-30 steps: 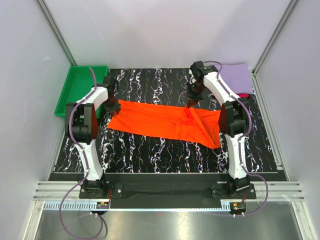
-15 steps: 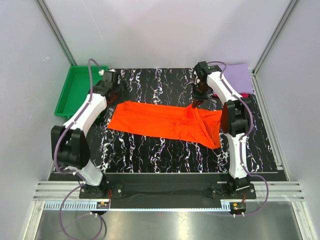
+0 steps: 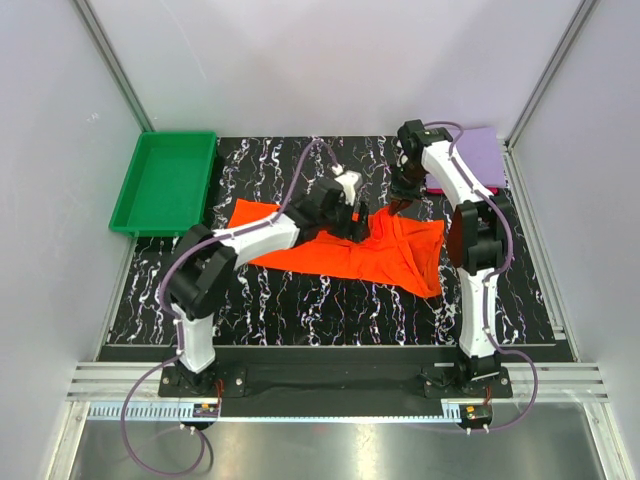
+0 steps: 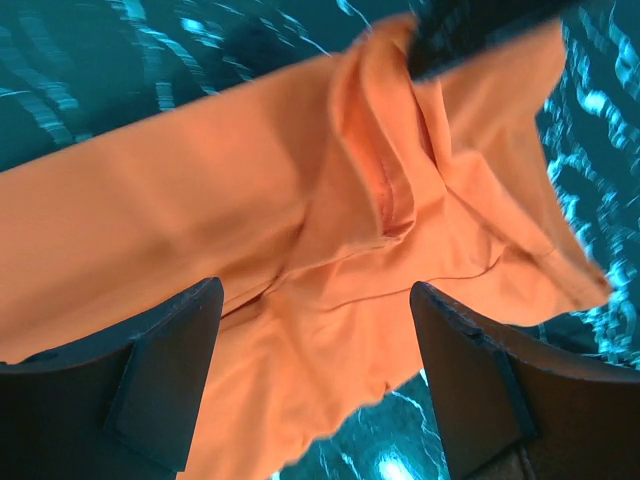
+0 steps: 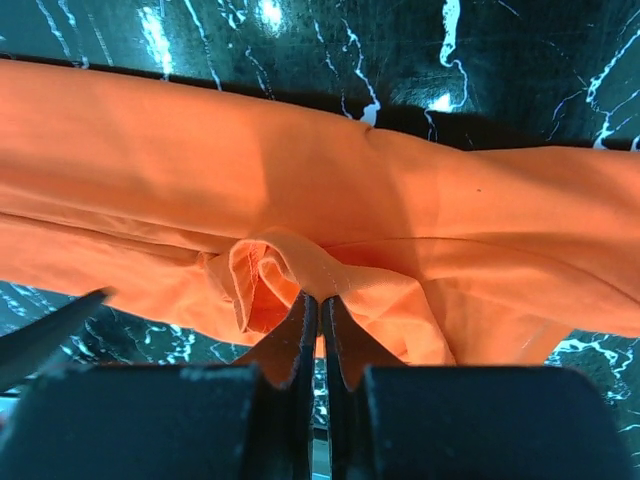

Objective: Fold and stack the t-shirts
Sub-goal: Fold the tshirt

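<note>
right hand pinching orange t-shirt, lavender t-shirt overhead only

Orange t-shirt and lavender t-shirt lie on black marbled table.

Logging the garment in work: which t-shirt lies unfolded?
The orange-red t-shirt, spread loose across the table's middle, with the right pincer shut on a fold of it. The lavender t-shirt sits folded in the far right corner.
</note>
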